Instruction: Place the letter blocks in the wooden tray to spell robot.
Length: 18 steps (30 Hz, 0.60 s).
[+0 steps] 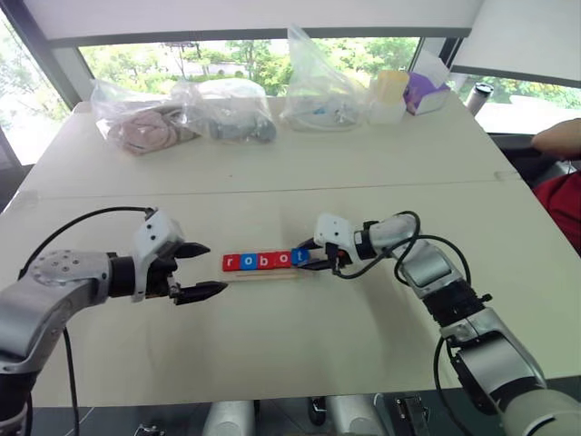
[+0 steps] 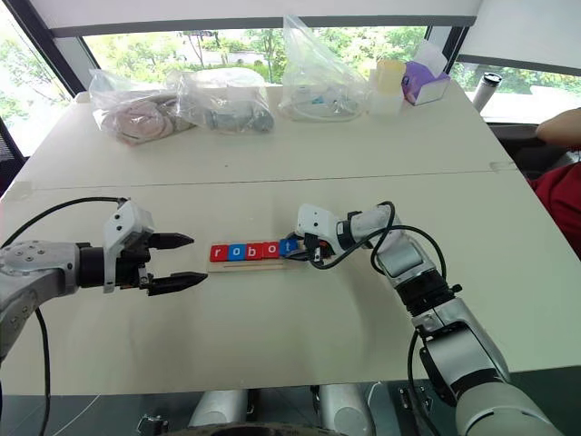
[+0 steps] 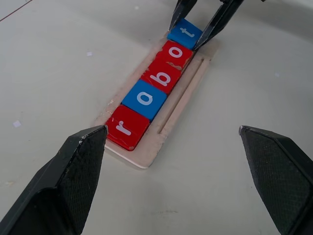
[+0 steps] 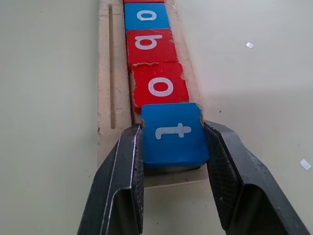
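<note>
Now, per view:
Wooden tray (image 1: 272, 272): lies on the white table (image 1: 300, 354), long axis running 9 to 3 o'clock in the left eye view, about mid-table.
Letter blocks (image 3: 154, 87): five in one row on the tray, edge to edge, reading r-o-b-o-t; red r (image 3: 127, 127), blue o (image 3: 145, 99), red b (image 3: 162, 76), red o (image 3: 174, 54), blue t (image 4: 174, 133).
Right gripper (image 4: 173, 147): closed on the blue t, one black finger pressed to each side edge of that tile; the tile sits at the tray's 3 o'clock end, touching the red o.
Left gripper (image 1: 201, 270): jaws spread wide, nothing between them; hangs just off the tray's 9 o'clock end, apart from the red r.
Right wrist view adds: chipped corners on the red o and the blue t, a narrow groove along the tray beside the row, and finger-to-tile contact.
Left wrist view adds: the whole word in one glance, the bare tray strip with the groove beside the tiles, and the right gripper's finger tips straddling the t at the far end.
Head views add: clear plastic bags (image 1: 227, 109) at 12 o'clock along the table's far edge; a person's arm (image 1: 558, 138) and red clothing at 2 o'clock.
</note>
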{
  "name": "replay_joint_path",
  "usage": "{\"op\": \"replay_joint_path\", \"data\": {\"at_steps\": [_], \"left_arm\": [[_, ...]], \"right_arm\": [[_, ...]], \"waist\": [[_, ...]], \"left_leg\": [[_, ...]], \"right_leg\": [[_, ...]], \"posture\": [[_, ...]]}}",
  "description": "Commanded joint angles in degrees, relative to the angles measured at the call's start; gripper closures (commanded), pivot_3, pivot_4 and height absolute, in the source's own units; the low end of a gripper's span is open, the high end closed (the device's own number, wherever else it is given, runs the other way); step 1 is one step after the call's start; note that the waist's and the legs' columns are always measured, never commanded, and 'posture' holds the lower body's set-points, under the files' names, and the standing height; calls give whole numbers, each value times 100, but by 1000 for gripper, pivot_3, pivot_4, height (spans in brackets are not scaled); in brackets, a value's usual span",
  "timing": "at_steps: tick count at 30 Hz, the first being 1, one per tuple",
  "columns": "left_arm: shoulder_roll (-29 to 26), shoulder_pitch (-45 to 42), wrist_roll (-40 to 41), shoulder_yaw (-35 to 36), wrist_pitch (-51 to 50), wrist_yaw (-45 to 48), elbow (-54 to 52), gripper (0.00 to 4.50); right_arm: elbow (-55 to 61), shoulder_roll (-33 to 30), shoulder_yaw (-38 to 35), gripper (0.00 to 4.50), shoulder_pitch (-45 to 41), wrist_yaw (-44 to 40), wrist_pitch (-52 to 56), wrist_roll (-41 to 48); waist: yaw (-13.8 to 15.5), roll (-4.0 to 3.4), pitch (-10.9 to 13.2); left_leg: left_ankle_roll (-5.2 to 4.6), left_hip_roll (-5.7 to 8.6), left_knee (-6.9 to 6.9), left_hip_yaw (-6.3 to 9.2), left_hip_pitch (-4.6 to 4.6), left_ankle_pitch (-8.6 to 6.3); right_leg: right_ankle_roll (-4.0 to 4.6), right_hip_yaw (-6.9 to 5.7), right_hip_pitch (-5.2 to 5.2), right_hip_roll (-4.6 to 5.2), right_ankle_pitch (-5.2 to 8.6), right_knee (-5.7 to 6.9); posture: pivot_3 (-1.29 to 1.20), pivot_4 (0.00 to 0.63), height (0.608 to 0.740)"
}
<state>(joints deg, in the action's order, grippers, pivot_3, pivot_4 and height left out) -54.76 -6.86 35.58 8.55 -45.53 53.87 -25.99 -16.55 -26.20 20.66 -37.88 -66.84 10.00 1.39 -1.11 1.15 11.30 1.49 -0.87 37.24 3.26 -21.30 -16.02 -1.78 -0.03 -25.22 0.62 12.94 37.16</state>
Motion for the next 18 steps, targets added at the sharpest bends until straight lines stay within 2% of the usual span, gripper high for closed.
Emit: {"op": "replay_joint_path", "data": {"at_steps": [1, 4, 5, 15, 18], "left_arm": [[8, 11, -30, 107, 137, -37, -116, 0], [12, 19, -70, 83, 179, -48, -78, 0], [10, 23, -80, 79, 193, -49, -67, 0], [9, -45, -206, 3, 332, -17, 108, 0], [16, -53, -190, 3, 318, -4, 114, 0]], "right_arm": [[76, 56, -61, 1824, -17, -40, -6, 86], [176, 88, -151, 270, -21, 34, 64, 127], [204, 99, -183, 123, -30, 48, 94, 148], [713, 3, -815, 123, -146, 179, 683, 726], [572, 56, -966, 123, -128, 548, 779, 681]], "waist": [[0, 0, 0], [3, 0, 0], [3, 0, 0], [11, 0, 0], [12, 0, 0]], "left_leg": [[0, 0, 0, 0, 0, 0], [0, 0, 0, 0, 1, 0], [0, 0, 0, 0, 0, 0], [0, 0, 0, 0, -1, 0], [0, 0, 0, 1, -1, 0]], "right_leg": [[0, 0, 0, 0, 0, 1], [0, 0, 0, 0, 0, 2], [0, 0, 0, 0, 0, 2], [0, 0, 0, 1, 0, 2], [0, -1, 0, 1, 0, 1]], "posture": [[0, 150, 740], [0, 150, 740], [0, 150, 740], [0, 150, 740], [0, 150, 740]]}}
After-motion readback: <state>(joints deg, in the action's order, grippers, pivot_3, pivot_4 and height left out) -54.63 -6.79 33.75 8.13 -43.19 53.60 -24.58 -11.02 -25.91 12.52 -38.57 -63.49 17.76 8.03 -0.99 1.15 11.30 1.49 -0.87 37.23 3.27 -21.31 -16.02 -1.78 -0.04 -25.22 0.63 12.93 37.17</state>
